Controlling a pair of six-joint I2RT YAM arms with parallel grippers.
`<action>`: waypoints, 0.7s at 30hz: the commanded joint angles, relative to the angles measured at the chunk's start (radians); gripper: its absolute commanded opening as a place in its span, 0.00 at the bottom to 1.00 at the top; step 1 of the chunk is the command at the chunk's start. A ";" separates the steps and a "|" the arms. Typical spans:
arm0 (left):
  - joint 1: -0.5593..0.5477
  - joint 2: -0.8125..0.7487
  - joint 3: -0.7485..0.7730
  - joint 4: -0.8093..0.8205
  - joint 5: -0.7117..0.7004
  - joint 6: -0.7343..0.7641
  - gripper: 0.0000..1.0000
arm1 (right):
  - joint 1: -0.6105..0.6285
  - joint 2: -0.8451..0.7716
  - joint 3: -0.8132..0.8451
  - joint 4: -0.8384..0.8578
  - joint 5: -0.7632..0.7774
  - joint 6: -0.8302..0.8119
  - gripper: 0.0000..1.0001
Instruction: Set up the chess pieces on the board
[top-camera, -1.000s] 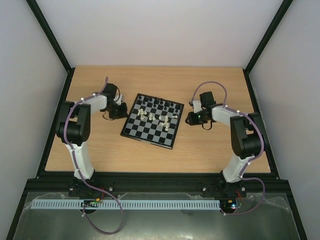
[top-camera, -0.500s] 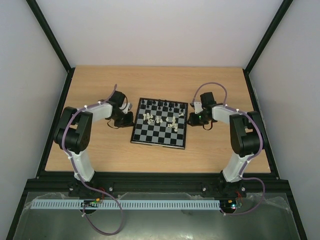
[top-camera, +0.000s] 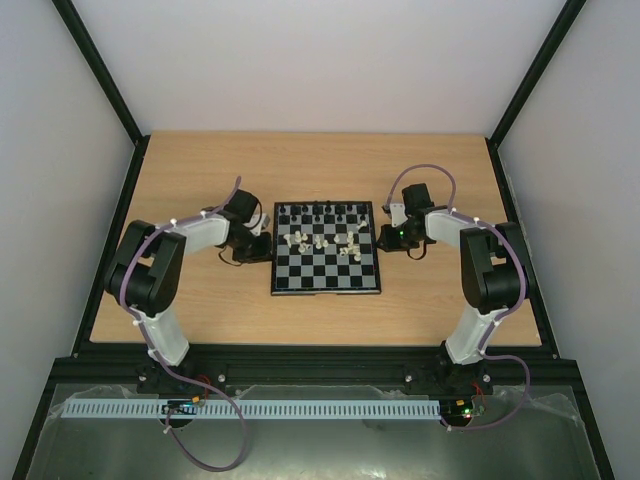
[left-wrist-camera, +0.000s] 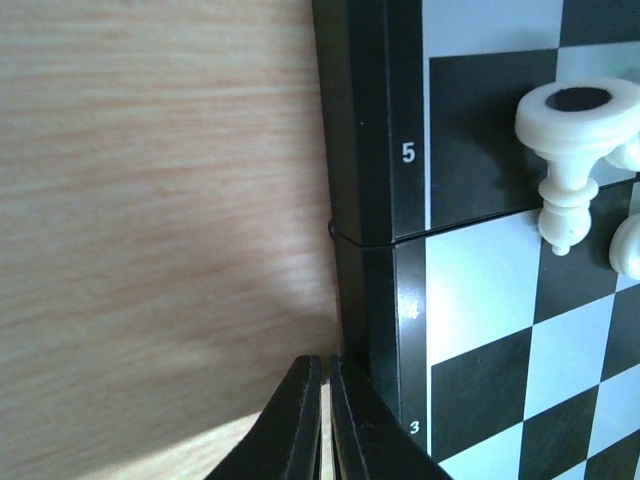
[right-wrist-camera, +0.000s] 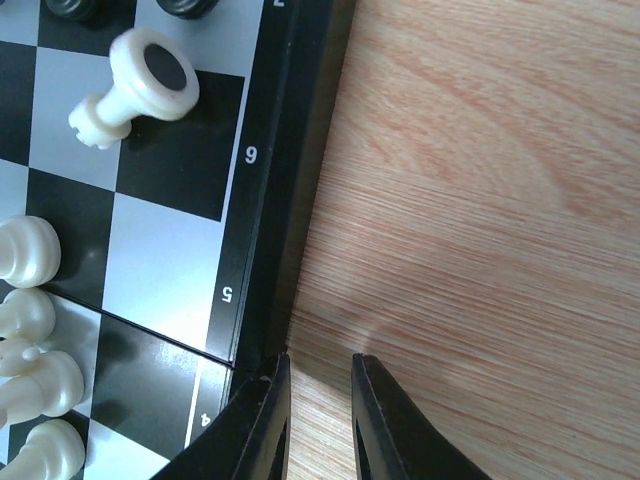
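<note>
The board (top-camera: 326, 275) lies square to the table's edges at the middle. Black chess pieces (top-camera: 325, 210) stand along its far row. Cream-white pieces (top-camera: 322, 240) lie scattered behind the middle. My left gripper (top-camera: 263, 246) is shut and empty, its tips (left-wrist-camera: 325, 362) against the board's left edge (left-wrist-camera: 360, 200). A cream piece (left-wrist-camera: 565, 140) lies on its side nearby. My right gripper (top-camera: 384, 237) is slightly open and empty (right-wrist-camera: 318, 362), its left finger (right-wrist-camera: 268, 400) touching the board's right edge (right-wrist-camera: 285, 180). A toppled cream piece (right-wrist-camera: 140, 85) lies near there.
Bare wooden table (top-camera: 200, 300) surrounds the board, framed by black rails and white walls. Several cream pieces (right-wrist-camera: 30, 330) crowd the board just inside its right edge.
The board has turned from skewed to square and slid right. My left gripper has moved right along with its left edge. The right gripper has hardly moved.
</note>
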 joint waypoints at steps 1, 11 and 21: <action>-0.048 -0.030 -0.035 -0.058 0.036 -0.026 0.04 | 0.019 0.009 0.000 -0.055 -0.082 -0.012 0.21; -0.047 -0.088 -0.096 -0.117 -0.134 -0.089 0.04 | 0.028 -0.027 -0.027 -0.058 -0.179 0.019 0.17; -0.031 -0.198 -0.123 -0.125 -0.260 -0.143 0.10 | 0.052 -0.101 -0.083 -0.044 -0.209 0.035 0.15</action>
